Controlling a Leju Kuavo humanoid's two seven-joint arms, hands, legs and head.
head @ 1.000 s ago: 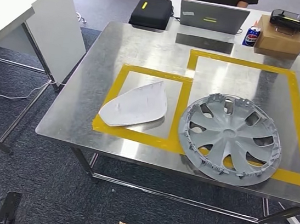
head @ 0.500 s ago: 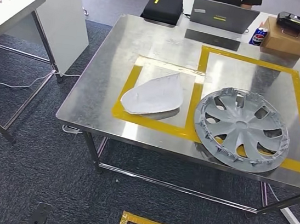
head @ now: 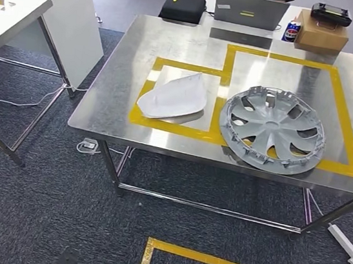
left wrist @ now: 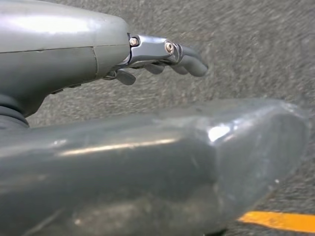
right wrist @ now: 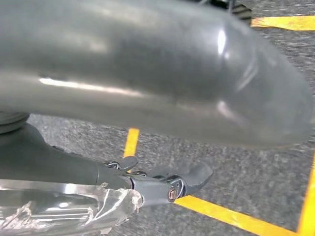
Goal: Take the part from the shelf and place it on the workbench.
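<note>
Grey carpet lies under both hanging arms. The left hand [left wrist: 163, 56] is empty, its fingers out nearly straight and apart over the floor; the right hand [right wrist: 167, 182] is empty too, fingers loosely extended above a strip of yellow floor tape [right wrist: 230, 216]. Well ahead of both hands stands the steel workbench [head: 120, 92], and two parts already rest on it — a white cover [head: 174, 96] inside the smaller yellow-taped box, and just beside it, further toward the right hand's side, a grey hubcap [head: 272, 128] in the larger box, its near rim lying over the tape line. Beyond them, at the bench's far edge, sit a black case [head: 183, 6], a laptop [head: 249, 10], a can [head: 290, 32] and a cardboard box [head: 322, 33]. The placing looks done, or the robot is between fetches; I can't tell which. The risk from here is the hubcap — it sits close to the near edge, so a careless arm swing or a bump from the body while walking could push it further off its mark or off the bench.
</note>
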